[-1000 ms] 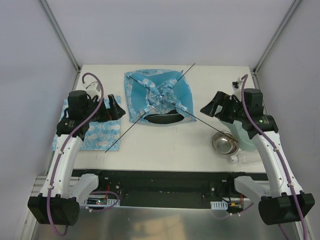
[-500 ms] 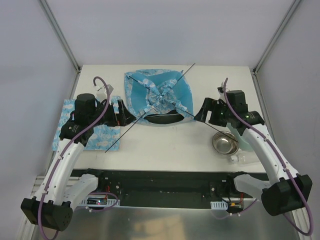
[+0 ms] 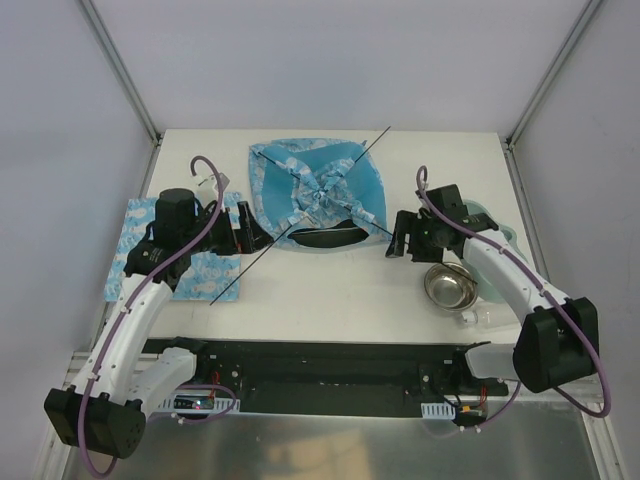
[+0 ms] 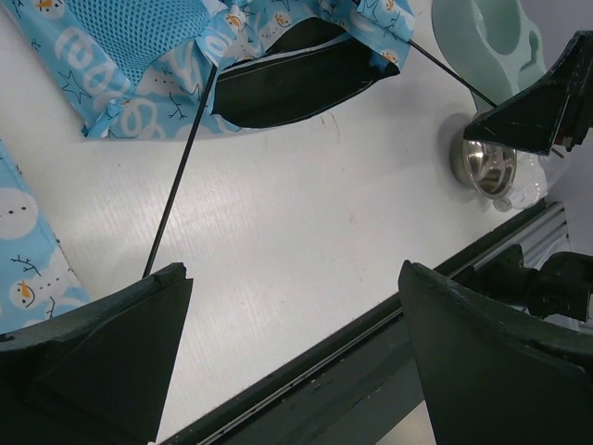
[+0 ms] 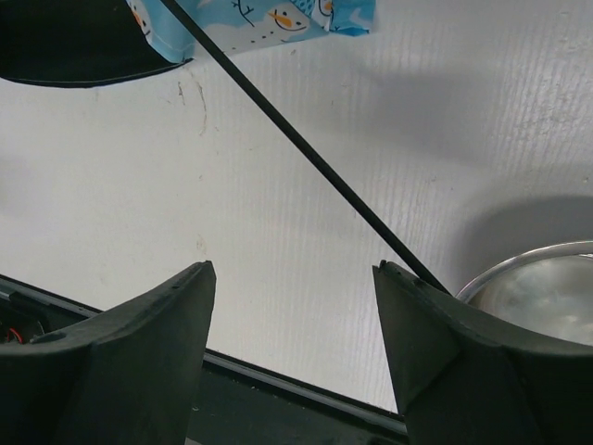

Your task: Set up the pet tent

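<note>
Between mat and bowl, pet tent

The blue pet tent with white print is made of soft, matt cloth, puckered along its seams. A panel of open blue mesh is set into it, and its doorway is lined in dull black fabric. The thin black poles look smooth and hard; their material cannot be told. The flat blue printed mat at the table's left edge is of the same matt cloth. The white table is finished matt and finely ribbed. Near its right edge, the round metal bowl is polished mirror-bright, and the mint-green container is of smooth plastic.
</note>
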You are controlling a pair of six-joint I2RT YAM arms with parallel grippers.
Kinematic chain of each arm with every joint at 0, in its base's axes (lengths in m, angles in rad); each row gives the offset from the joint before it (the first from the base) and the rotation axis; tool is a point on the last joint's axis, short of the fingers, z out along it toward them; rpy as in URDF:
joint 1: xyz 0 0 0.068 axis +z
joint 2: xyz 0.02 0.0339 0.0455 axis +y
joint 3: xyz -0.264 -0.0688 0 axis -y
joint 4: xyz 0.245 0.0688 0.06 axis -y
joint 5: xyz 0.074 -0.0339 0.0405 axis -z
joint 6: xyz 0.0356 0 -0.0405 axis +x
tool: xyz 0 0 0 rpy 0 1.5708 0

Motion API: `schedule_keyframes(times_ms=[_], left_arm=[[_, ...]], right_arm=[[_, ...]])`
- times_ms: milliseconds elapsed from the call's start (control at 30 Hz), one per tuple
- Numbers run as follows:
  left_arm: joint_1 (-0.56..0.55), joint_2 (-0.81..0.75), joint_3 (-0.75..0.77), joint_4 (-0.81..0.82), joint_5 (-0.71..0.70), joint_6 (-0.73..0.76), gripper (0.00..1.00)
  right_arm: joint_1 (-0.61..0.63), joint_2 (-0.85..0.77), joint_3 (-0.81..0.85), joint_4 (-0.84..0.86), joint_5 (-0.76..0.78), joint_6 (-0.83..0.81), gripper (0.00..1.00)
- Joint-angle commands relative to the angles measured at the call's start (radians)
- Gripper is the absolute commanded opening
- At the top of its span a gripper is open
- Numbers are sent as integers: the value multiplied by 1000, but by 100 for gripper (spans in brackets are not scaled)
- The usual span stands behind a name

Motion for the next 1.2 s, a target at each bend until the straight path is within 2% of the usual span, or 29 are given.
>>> schedule_keyframes(times_ms=[0, 233, 400, 600, 667, 767, 933, 1167], left_arm=[[-12, 11, -3, 29, -22, -6, 99], [-12, 11, -1, 29, -32, -11, 99], [-13, 14, -3, 29, -35, -17, 99], [-15, 12, -13, 29, -34, -26, 99], [-18, 8, -23, 29, -34, -28, 99], [-18, 14, -32, 31, -31, -31, 99], [-19, 21, -32, 31, -29, -23, 99], [-21, 17, -35, 31, -39, -18, 99]], right_arm=[[16, 16, 12, 19, -9, -19, 75], [18, -68, 101, 36, -72, 12, 79], [15, -100, 122, 71, 66, 20, 84], [13, -5, 107, 36, 166, -98, 88], [15, 16, 78, 73, 123, -184, 89], [13, 68, 122, 58, 62, -226, 88], [15, 125, 190, -46, -70, -260, 84], [52, 168, 196, -106, -129, -241, 63]])
